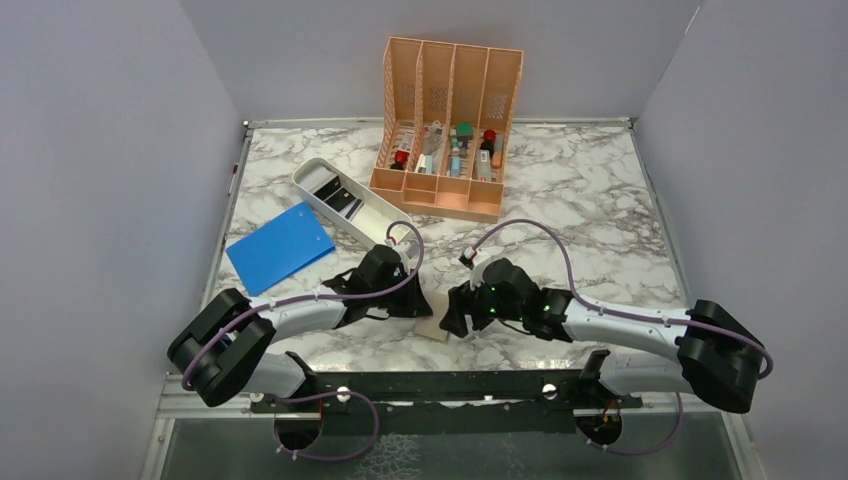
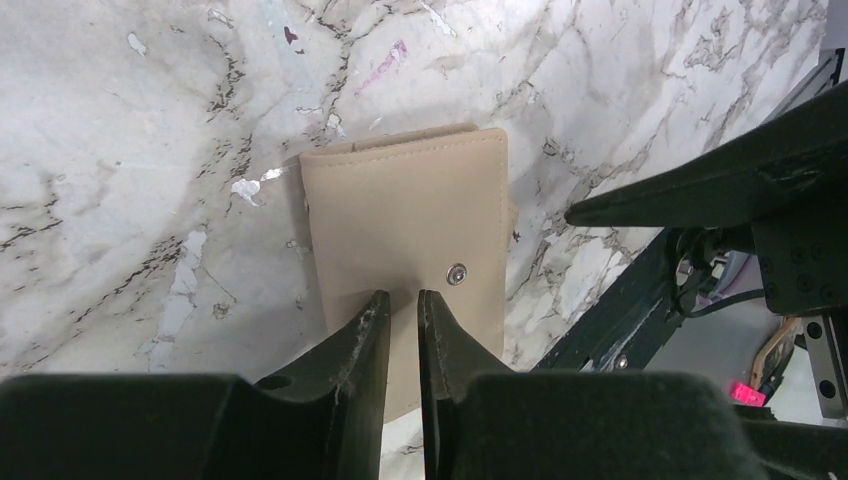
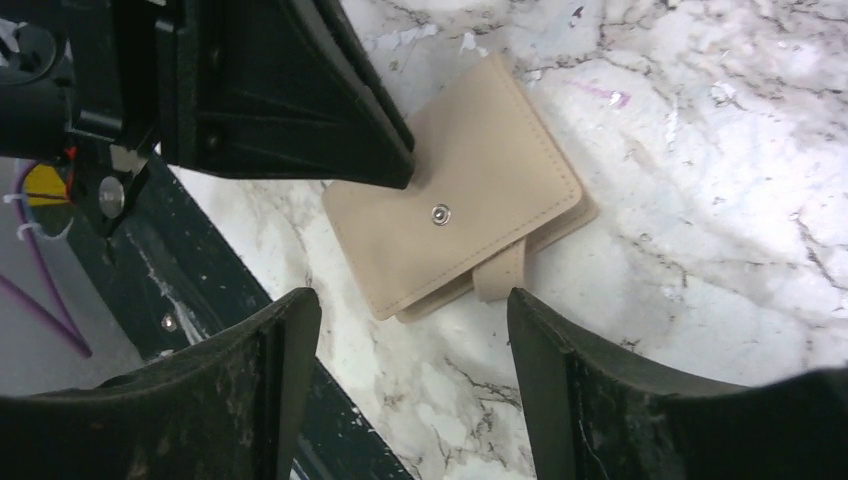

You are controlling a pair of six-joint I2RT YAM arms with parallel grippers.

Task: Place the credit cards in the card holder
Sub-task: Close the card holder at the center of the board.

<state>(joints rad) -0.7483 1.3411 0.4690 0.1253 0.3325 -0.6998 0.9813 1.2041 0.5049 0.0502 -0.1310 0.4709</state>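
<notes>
- One card holder (image 2: 400,220) is seen: a tan, stitched folding wallet, closed and lying flat, slightly askew to the worktop (image 1: 600,200) edges.
- A single small round metal snap (image 2: 456,273) is set in its upper face, and one tan strap (image 3: 498,272) is folded round one side, where the layered edges show.
- The card holder is placed close to the near edge of the worktop, about midway between the left and right edges, with one corner just short of the dark rail there.
- The left fingers (image 2: 365,330) are brought almost together, only a thin slit being left between them. Their tips are set on or just over the card holder's upper face; whether any of it is pinched cannot be told.
- The right fingers (image 3: 285,340) are spread wide and nothing is held; the card holder is seen between and beyond their tips.
- One orange rack (image 1: 437,203) of four slots, with small items inside, is stood at the middle of the far edge.
- One white tray (image 1: 375,215) with dark flat contents and one blue sheet (image 1: 280,247) are laid towards the left edge.
- Bare marble is left from the card holder to the right edge and the far right corner.
- The left, far and right edges are closed by grey walls.
</notes>
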